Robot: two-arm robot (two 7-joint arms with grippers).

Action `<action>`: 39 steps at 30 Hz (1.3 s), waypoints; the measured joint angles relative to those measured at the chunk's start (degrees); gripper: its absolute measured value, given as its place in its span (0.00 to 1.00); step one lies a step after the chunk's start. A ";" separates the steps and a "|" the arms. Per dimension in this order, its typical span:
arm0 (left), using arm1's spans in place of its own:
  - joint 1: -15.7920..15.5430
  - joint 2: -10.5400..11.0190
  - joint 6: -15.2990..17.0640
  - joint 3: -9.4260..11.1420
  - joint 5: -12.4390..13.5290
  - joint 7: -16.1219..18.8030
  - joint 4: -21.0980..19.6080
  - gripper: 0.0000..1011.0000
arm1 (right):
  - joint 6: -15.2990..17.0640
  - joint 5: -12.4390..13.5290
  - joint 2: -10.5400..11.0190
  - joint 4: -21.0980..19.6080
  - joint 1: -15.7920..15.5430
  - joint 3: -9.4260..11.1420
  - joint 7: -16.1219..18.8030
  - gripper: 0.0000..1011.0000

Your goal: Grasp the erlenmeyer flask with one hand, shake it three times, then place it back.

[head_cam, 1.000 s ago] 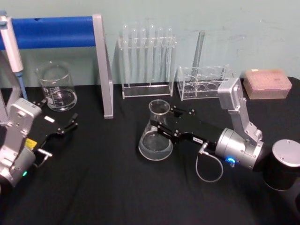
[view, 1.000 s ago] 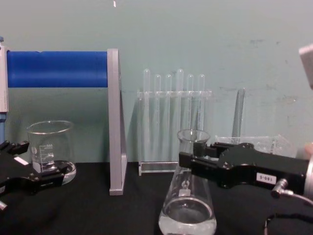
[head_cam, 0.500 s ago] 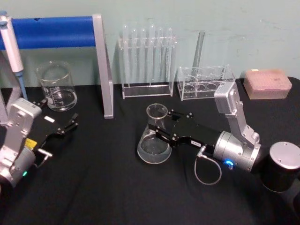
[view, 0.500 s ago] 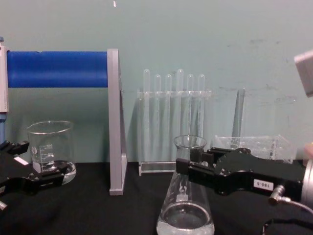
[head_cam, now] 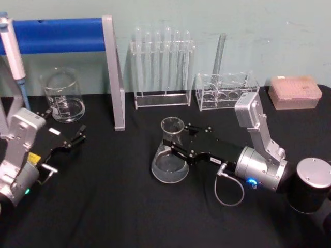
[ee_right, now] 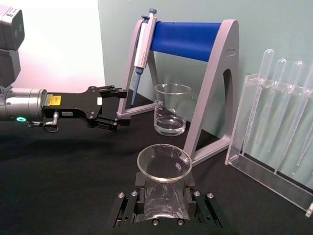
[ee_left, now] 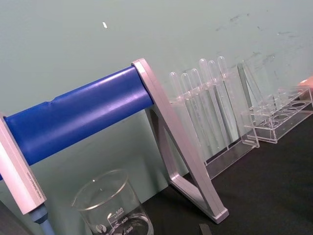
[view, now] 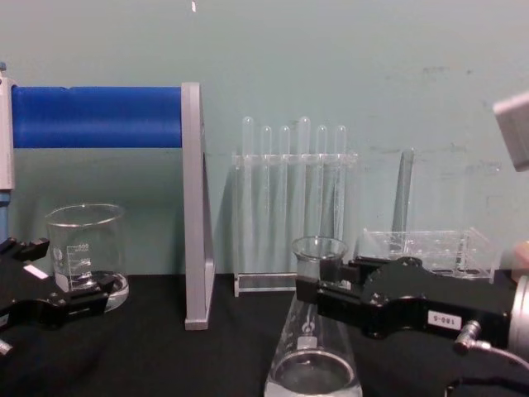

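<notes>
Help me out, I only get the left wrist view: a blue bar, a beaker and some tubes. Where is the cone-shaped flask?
Observer: The erlenmeyer flask is upright at the middle of the table, in front of the test tube rack.
Operator: Is anything holding it?
Observer: Yes. The right gripper is shut on its neck, with one finger on each side, just below the rim.
Operator: And the arm that carries my camera?
Observer: The left gripper sits at the table's left, in front of the beaker, with its fingers open and holding nothing.
</notes>
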 joint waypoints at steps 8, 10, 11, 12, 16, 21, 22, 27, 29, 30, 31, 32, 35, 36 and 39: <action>0.00 0.00 0.00 0.00 0.00 0.00 0.00 0.99 | 0.25 -0.10 0.01 0.30 0.20 -0.15 0.20 0.45; 0.00 0.00 0.00 0.00 0.00 0.00 0.00 0.99 | 0.31 -0.20 0.02 0.35 0.22 -0.17 0.17 0.45; 0.00 0.00 0.00 0.00 0.00 0.00 0.00 0.99 | 0.33 -0.22 0.04 0.35 0.22 -0.18 0.16 0.45; 0.00 0.00 0.00 0.00 0.00 0.00 0.00 0.99 | 0.39 -0.24 0.06 0.36 0.22 -0.17 0.15 0.45; 0.00 0.00 0.00 0.00 0.00 0.00 0.00 0.99 | 0.51 -0.27 0.13 0.36 0.23 -0.17 0.15 0.45; 0.00 0.00 0.00 0.00 0.00 0.00 0.00 0.99 | 0.53 -0.29 0.16 0.49 0.31 -0.23 0.23 0.45; 0.00 0.00 0.00 0.00 0.00 0.00 0.00 0.99 | 0.53 -0.30 0.17 0.54 0.34 -0.26 0.26 0.45; 0.00 0.00 0.00 0.00 0.00 0.00 0.00 0.99 | 0.53 -0.36 0.25 0.61 0.36 -0.31 0.31 0.45; 0.00 0.00 0.00 0.00 0.00 0.00 0.00 0.99 | 0.56 -0.39 0.28 0.62 0.36 -0.32 0.31 0.45; 0.00 0.00 0.00 0.00 0.00 0.00 0.00 0.99 | 0.62 -0.41 0.30 0.63 0.37 -0.34 0.32 0.45; 0.00 0.00 0.00 0.00 0.00 0.00 0.00 0.99 | 0.66 -0.43 0.32 0.62 0.38 -0.36 0.33 0.45; 0.00 0.00 0.00 0.00 0.00 0.00 0.00 0.99 | 0.69 -0.43 0.33 0.63 0.39 -0.37 0.34 0.45; 0.00 0.00 0.00 0.00 0.00 0.00 0.00 0.99 | 0.78 -0.44 0.34 0.68 0.41 -0.41 0.36 0.45; 0.00 0.00 0.00 0.00 0.00 0.00 0.00 0.99 | 0.80 -0.44 0.34 0.69 0.41 -0.42 0.36 0.45; 0.00 0.00 0.00 0.00 0.00 0.00 0.00 0.99 | 0.91 -0.43 0.35 0.73 0.44 -0.45 0.42 0.45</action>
